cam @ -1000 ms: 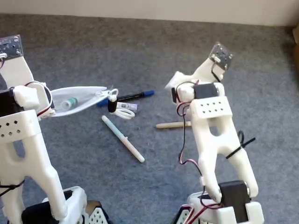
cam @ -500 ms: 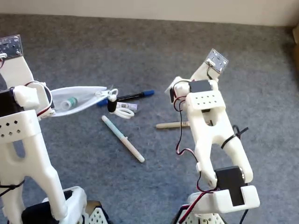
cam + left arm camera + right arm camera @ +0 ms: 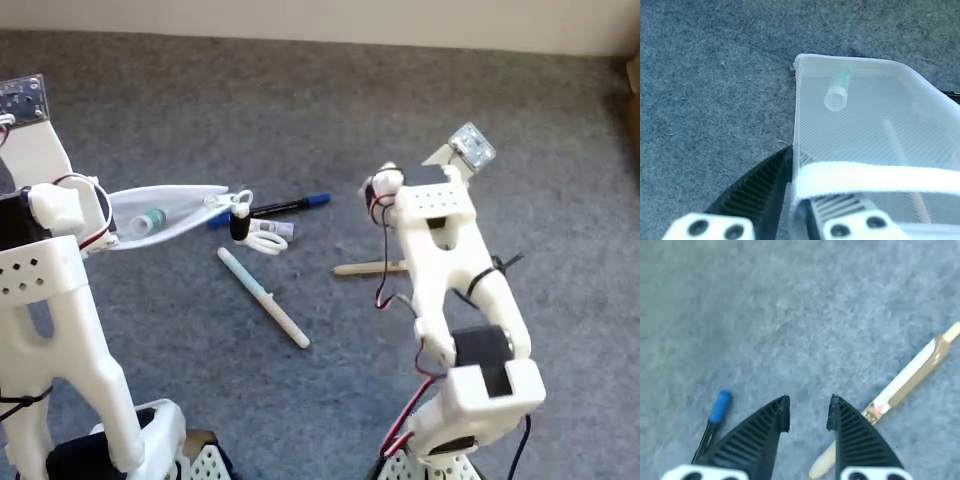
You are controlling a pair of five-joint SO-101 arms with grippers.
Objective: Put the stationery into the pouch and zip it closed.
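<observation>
My left gripper is shut on the edge of the clear mesh pouch, holding it well above the carpet at the left. A green-tipped tube lies inside the pouch. The pouch's black zipper pull hangs at its far end. On the carpet lie a blue pen, a pale teal pen, a beige pen and a small white item. My right gripper hovers open above bare carpet, between the blue pen's cap and the beige pen.
Grey carpet covers the whole work surface. The right arm stands over the beige pen's right end. A pale wall edge runs along the back.
The right arm has swung round on its base, its shoulder moving slightly left and its wrist dropping a little. The left arm, the pouch and the pens have stayed put.
</observation>
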